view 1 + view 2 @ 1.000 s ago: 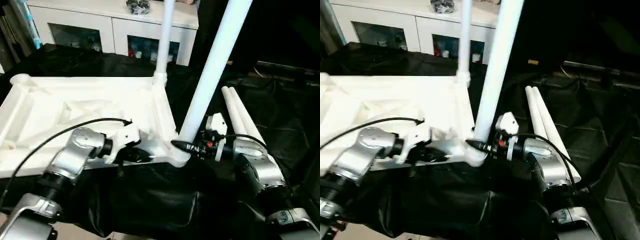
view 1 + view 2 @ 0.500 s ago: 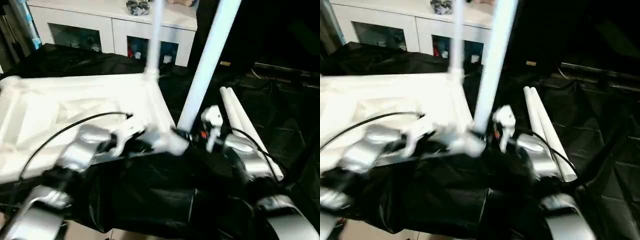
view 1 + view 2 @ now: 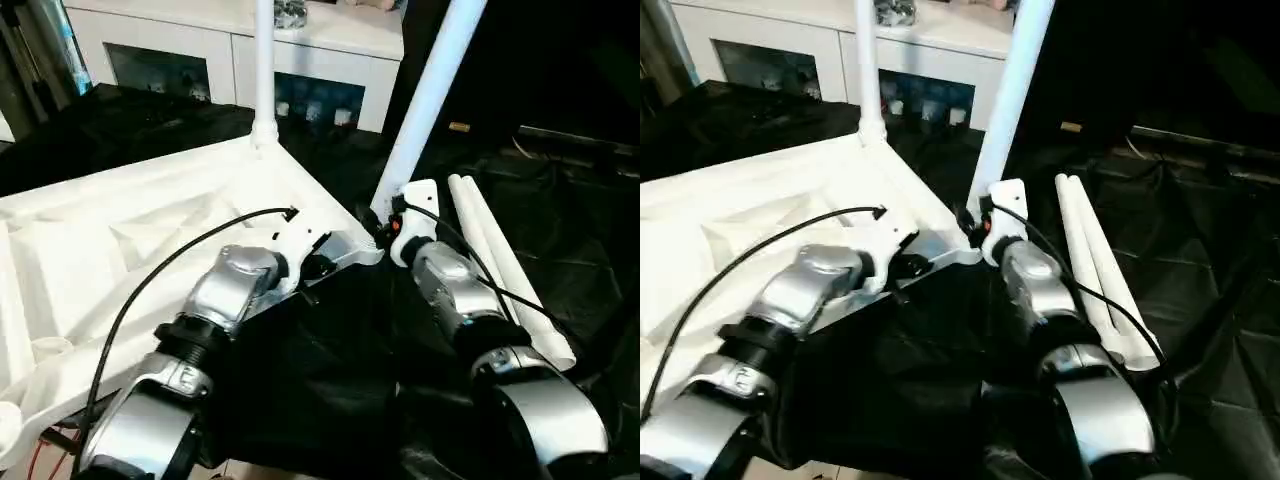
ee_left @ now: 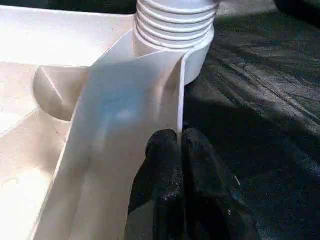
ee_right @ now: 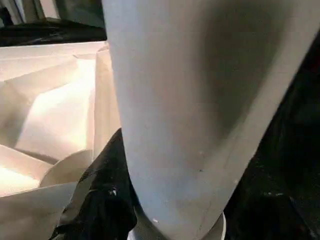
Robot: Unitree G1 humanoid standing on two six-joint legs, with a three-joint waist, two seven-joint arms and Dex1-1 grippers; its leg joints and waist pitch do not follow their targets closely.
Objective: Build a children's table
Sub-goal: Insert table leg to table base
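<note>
White legs (image 3: 425,95) in tabletop (image 3: 120,250) corner sockets

one upright leg (image 3: 425,95) blocking near corner, another at far corner, loose legs (image 3: 500,265) lying rightward

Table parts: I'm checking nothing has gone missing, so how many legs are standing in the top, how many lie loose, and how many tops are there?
Legs standing in corner sockets: 2, the far leg and the near leg
Loose legs lying on the black cloth: 2
Table top: 1
Total: 5 parts
</note>
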